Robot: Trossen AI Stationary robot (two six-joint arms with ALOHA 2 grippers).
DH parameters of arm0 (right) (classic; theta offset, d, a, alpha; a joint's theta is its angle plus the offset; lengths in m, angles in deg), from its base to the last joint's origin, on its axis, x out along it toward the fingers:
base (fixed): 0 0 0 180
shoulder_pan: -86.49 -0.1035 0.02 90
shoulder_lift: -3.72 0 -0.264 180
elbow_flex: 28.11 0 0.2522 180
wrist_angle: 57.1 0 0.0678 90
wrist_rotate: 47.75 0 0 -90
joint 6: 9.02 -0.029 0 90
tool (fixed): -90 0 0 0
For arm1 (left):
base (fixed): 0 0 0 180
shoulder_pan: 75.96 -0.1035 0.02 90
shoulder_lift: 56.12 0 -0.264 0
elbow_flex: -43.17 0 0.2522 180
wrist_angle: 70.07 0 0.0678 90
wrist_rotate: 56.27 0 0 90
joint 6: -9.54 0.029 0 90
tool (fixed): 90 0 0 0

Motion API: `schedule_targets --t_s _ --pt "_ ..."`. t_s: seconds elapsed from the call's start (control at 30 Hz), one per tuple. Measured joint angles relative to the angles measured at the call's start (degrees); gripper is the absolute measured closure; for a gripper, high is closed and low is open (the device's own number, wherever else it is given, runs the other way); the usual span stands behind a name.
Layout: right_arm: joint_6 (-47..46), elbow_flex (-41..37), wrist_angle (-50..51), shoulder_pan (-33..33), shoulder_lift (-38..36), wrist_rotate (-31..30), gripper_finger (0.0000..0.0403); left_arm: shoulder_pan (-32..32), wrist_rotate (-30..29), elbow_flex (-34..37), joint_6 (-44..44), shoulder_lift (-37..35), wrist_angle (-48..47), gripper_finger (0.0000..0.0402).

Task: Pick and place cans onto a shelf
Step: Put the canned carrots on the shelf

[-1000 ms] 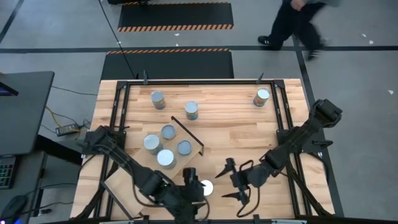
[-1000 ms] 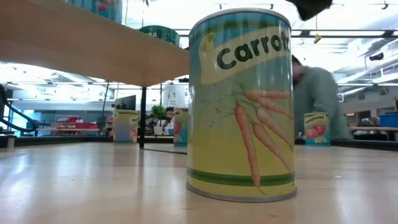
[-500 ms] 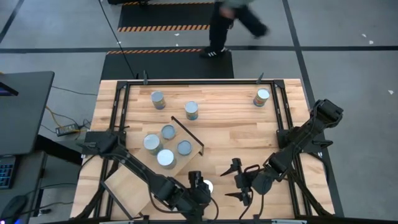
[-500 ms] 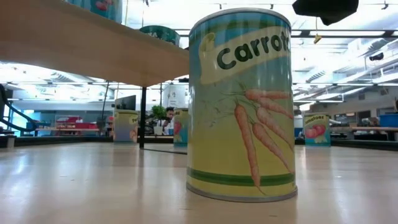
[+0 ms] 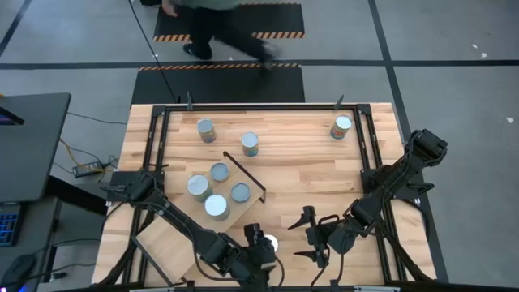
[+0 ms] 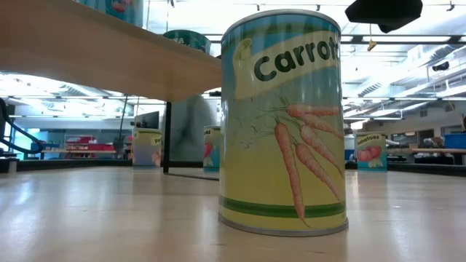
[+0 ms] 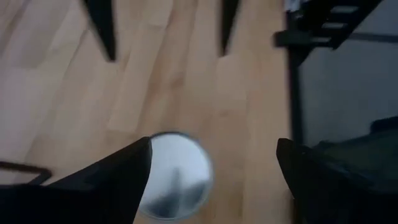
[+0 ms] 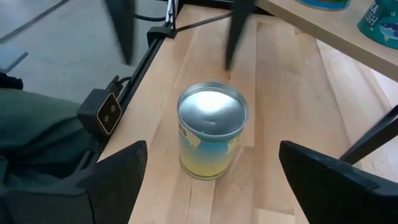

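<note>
- The left gripper (image 5: pixel 258 243) has come down over the last second and now sits over the carrot can (image 5: pixel 268 243); its fingers are spread wide, holding nothing.
- The right gripper (image 5: pixel 310 237) has eased back to the right and waits just beside the can, fingers apart and empty.
- So this pick looks to be the left arm's (a hand-over of the job, I judge).
- Four cans (image 5: pixel 216 189) stand on the shelf (image 5: pixel 253 179); three others (image 5: pixel 249 143) remain on the far tabletop.
</note>
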Motion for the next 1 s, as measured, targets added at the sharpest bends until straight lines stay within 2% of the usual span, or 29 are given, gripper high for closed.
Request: schedule_targets --t_s 0.17,0.33,0.43,0.73,1.0 --pt "-0.2 0.0 0.2 0.0 0.0 0.0 0.003 0.9 -2.1 0.0 1.2 0.0 -0.6 0.006" --pt "-1.6 0.0 0.5 0.0 0.0 0.1 0.003 1.3 -2.2 0.0 0.8 0.0 -1.0 0.0115" --pt "-2.3 0.0 0.7 0.0 0.0 0.1 0.003 1.0 -0.3 0.0 -0.4 0.0 -1.3 0.0127" --pt "-2.9 0.0 0.7 0.0 0.0 0.1 0.003 1.0 1.3 0.0 -4.8 0.3 -2.9 0.0053" --pt "-4.5 0.0 0.9 -0.1 0.0 0.1 0.003 1.0 -3.2 0.0 -6.3 0.5 -5.7 0.0047"
